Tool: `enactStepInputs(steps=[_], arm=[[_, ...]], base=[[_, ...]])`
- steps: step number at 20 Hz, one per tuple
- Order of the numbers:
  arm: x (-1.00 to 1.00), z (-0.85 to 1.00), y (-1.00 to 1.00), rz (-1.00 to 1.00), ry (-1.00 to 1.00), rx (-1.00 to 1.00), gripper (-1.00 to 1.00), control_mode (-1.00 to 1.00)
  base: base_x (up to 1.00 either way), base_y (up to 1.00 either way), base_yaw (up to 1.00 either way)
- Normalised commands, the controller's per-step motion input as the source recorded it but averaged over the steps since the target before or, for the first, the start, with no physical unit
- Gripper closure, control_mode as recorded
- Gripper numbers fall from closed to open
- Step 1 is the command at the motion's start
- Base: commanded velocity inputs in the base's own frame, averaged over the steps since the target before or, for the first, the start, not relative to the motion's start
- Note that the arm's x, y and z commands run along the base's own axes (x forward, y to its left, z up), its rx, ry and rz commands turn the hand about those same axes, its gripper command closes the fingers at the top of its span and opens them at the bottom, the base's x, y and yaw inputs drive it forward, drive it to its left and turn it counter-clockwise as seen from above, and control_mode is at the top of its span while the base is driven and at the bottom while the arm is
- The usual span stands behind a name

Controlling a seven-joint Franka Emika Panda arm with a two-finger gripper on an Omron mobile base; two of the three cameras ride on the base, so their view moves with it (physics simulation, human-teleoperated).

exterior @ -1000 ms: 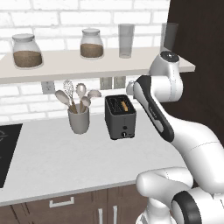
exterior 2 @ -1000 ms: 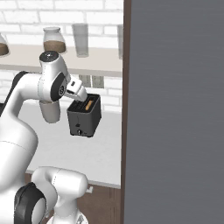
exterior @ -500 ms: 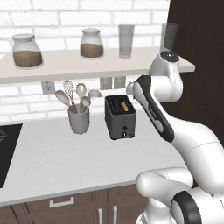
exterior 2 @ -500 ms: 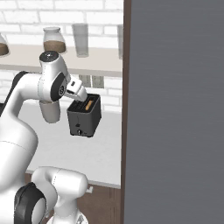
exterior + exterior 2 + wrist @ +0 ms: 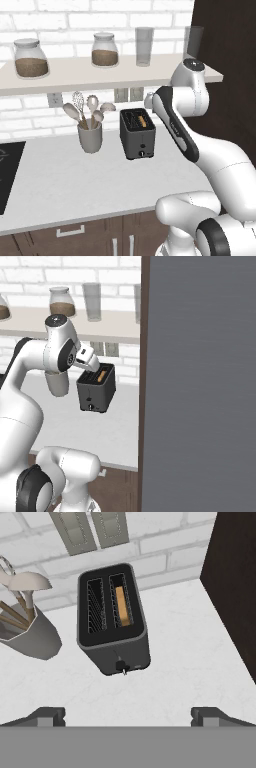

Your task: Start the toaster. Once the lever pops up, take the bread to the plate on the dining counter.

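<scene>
The dark grey toaster stands on the light grey worktop against the white brick wall. The bread sits low in its right slot, with only the golden top edge showing. A small knob sticks out low on the toaster's narrow front face. My gripper hovers above and in front of the toaster, open wide, with nothing between its fingers. The plate and the dining counter are out of view.
A grey utensil holder with spoons and a whisk stands left of the toaster. A tall dark cabinet side rises close on the right. A shelf with jars hangs above. A cooktop lies far left.
</scene>
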Motion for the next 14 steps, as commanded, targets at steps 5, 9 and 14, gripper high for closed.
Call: enactStepInputs(steps=[5,9,14], arm=[[0.00,0.00,0.00,0.00,0.00,0.00,-1.00,-1.00],[0.00,0.00,0.00,0.00,0.00,0.00,-1.00,-1.00],[0.00,0.00,0.00,0.00,0.00,0.00,-1.00,-1.00]], base=[[0.00,0.00,0.00],[0.00,0.00,0.00],[0.00,0.00,0.00]])
